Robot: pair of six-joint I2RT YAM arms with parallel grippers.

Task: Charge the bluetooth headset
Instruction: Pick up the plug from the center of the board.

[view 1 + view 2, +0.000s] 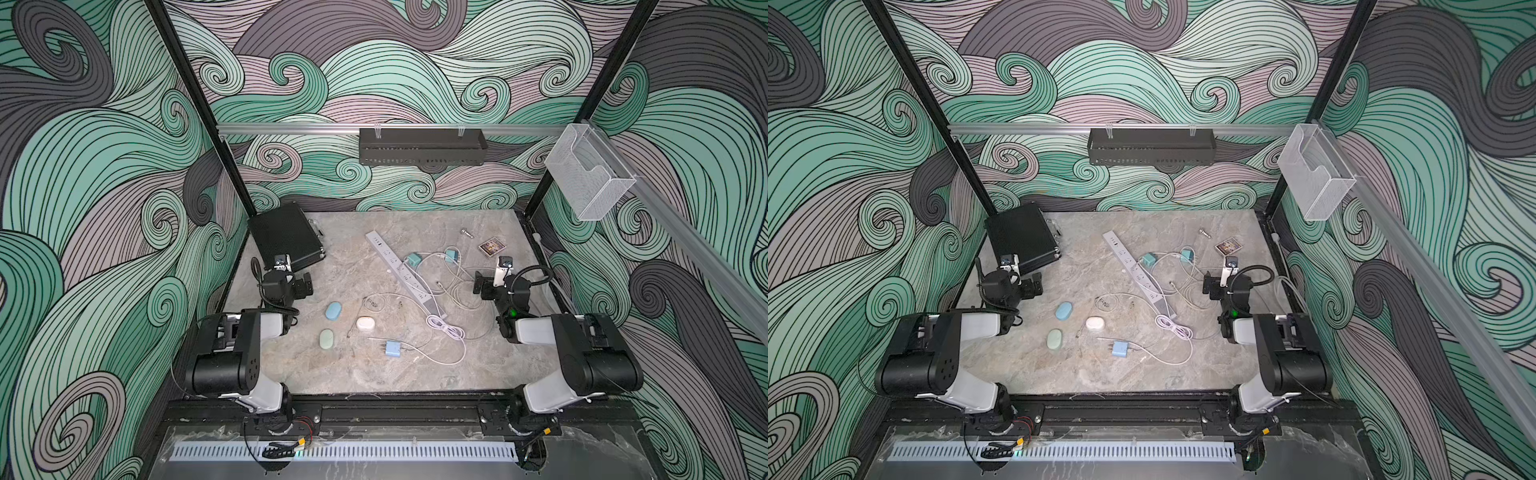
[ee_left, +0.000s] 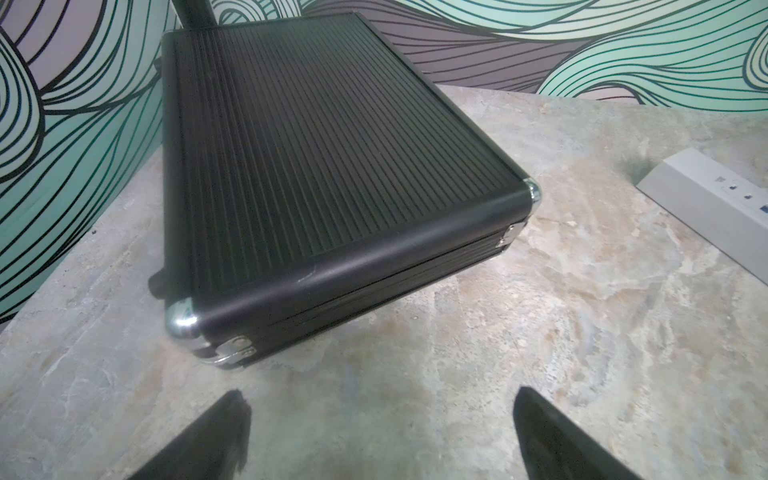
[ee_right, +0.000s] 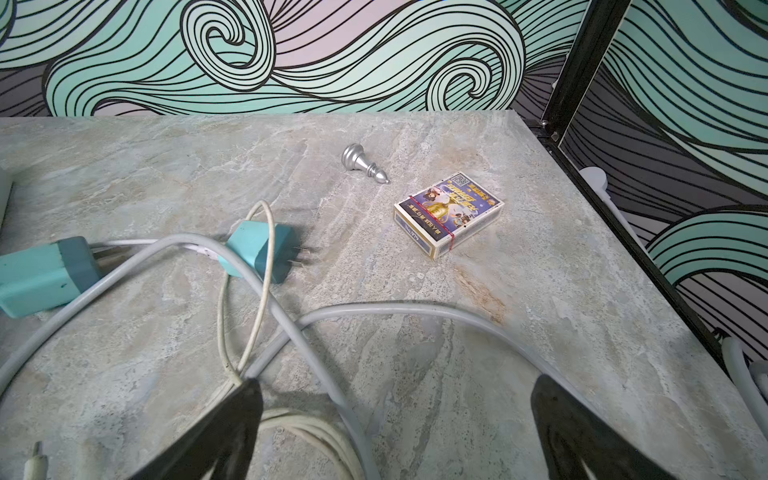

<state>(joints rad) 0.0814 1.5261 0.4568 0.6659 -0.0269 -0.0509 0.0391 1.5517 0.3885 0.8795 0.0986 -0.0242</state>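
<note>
Marbled grey table (image 1: 332, 374) between swirl-patterned walls carries a white power strip (image 1: 401, 272), a coiled white cable (image 1: 446, 332) and a blue charger (image 1: 392, 348). The white headset case (image 1: 365, 323) lies near the middle, between the charger and two oval cases, blue (image 1: 333, 310) and green (image 1: 327, 338). The left gripper (image 2: 380, 399) hovers spread and empty near a black briefcase (image 2: 332, 166). The right gripper (image 3: 397, 384) hangs spread and empty over a grey cable (image 3: 374, 307).

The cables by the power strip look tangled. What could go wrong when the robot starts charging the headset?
The loose cables cross each other beside the power strip; pulling one may drag others or the teal adapter.
The white case, blue case and green case look alike and lie close together; the wrong one might get picked.
</note>
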